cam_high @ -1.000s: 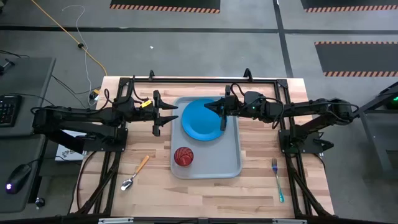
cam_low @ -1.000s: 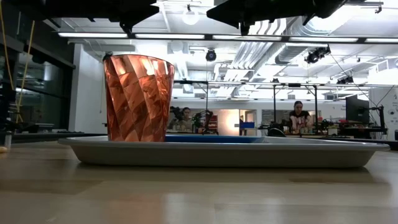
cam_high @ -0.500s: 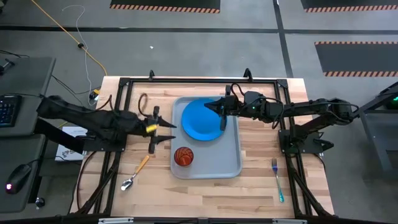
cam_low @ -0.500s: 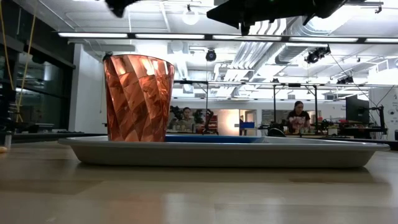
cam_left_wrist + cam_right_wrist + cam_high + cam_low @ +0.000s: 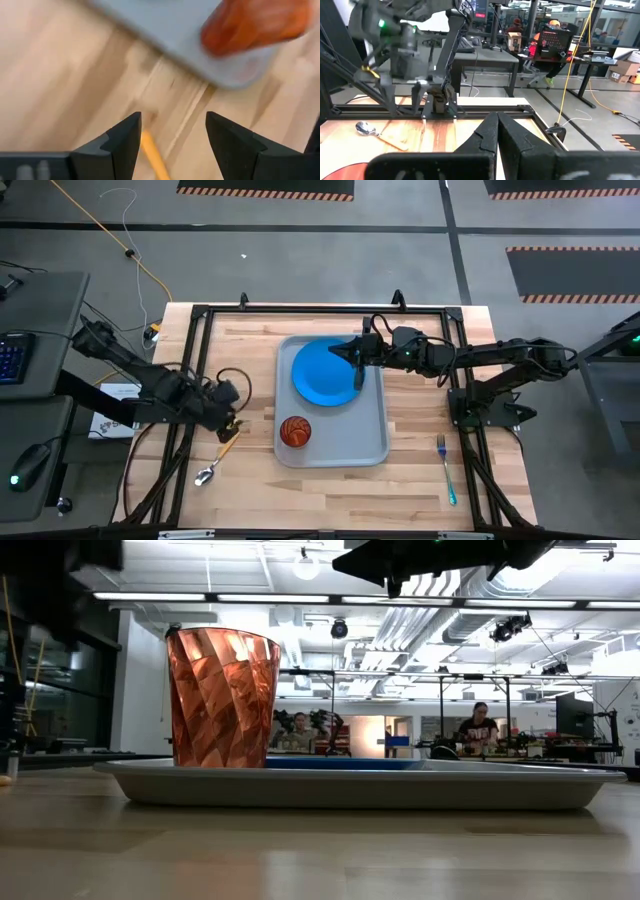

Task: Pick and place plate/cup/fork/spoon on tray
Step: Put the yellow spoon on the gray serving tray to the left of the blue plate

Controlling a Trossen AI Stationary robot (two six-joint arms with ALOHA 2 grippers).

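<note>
From up top: the tray is my landmark, so everything's relative to that. The plate sits in its far half and the cup in its near half, so those two look done. The spoon lies on the counter off the tray's left side, near its front corner, and the fork is well apart off the tray's right side. My left fingers hang right over the top of the spoon's handle, so I'd say the spoon pickup is the step I'm on. My right fingers hover over the plate's right edge, just waiting.

Table-level view: cup standing upright on the tray, plate lying flat behind it. Spoon and fork don't show here.

Left wrist cam: my left fingers are about half open with nothing between them, and the orange handle runs up into the gap. The tray corner and the cup are just ahead.

Right wrist cam: right fingers pressed together, holding nothing. The spoon shows across the counter.

Next move, I reckon: drop straight down, straddle that thin handle and pinch it low enough that it doesn't skid away.
</note>
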